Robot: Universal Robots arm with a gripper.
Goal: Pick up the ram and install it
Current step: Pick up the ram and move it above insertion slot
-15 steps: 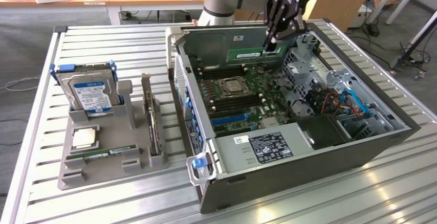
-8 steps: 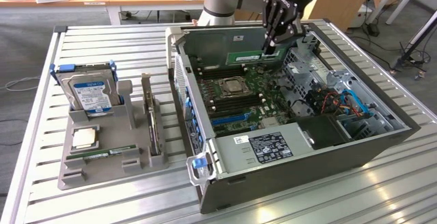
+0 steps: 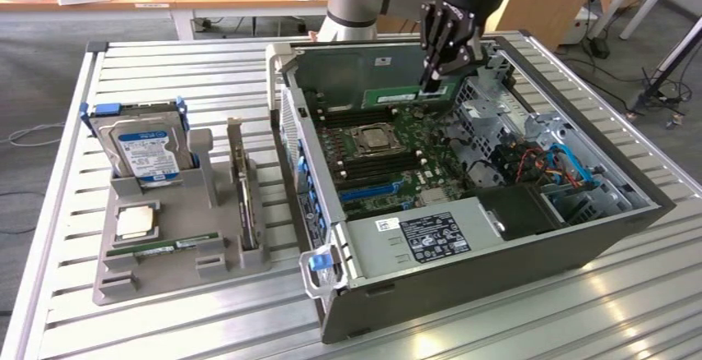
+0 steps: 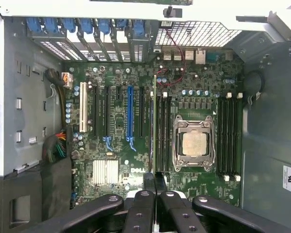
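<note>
Slatted metal worktop (image 3: 548,319), open computer case (image 3: 614,228): ram install, placing stage, stick not yet seated.

Item held: one ram (image 3: 395,96), pinched edge-on between fingers (image 4: 138,206) closed almost fully onto it, inside the case, over the motherboard (image 3: 422,175) and above its memory slots. Judged requirement for the seating move: stick's edge parallel to one free slot and centred over it, then a straight push down. Count: ram sticks, two (one held inside the case; a second ram (image 3: 164,247) on its long edge in the grey holder (image 3: 121,282) outside the case, on the exterior view's left); hard drive (image 3: 143,146), one, in that holder; CPU chips, two (loose chip (image 3: 137,222) in the holder, socketed chip (image 3: 379,140) inside the case); case, one.
</note>
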